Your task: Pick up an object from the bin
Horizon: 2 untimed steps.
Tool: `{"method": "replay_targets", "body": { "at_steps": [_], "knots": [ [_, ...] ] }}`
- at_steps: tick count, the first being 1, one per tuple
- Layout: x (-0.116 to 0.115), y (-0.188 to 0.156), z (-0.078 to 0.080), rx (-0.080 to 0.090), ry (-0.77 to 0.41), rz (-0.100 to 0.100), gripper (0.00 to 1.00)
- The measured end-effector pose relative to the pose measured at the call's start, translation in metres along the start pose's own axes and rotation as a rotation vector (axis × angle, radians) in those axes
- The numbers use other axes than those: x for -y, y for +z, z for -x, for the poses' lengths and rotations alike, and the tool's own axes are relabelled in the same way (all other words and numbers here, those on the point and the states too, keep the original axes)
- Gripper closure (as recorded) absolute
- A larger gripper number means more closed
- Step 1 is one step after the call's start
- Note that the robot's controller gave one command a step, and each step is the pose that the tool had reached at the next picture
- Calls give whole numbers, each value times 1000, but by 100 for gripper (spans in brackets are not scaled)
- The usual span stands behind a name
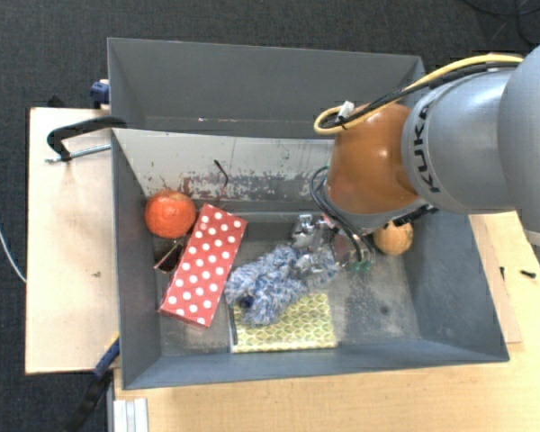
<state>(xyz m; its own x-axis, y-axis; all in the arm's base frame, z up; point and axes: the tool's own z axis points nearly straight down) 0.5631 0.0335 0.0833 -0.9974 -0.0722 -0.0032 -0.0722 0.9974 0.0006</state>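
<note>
Hanging at right end of blue-white cloth (268, 286): pincer (328, 248); spread or pressed, cannot tell.

A grey metal bin (450, 295) is seen. On its floor, a round orange ball (170, 214) is set at the back left, with a flat red white-dotted box (204, 265) just beside it. A crumpled blue-and-white cloth (268, 283) is spread mid-floor, overlapping a flat yellow-green patterned pad (292, 328) at the front. A small tan rounded object (396, 239) is set towards the right.

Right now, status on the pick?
Gripper low, over right end of blue-white cloth. Cloth lies partly on yellow-green pad. Red dotted box beside it; tan ball right of gripper.
</note>
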Motion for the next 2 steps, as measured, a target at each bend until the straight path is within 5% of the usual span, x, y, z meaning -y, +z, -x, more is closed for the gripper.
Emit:
{"method": "replay_targets", "body": {
  "at_steps": [2],
  "knots": [
    [0, -22, -3, -8, 0, 0, 100]
  ]
}}
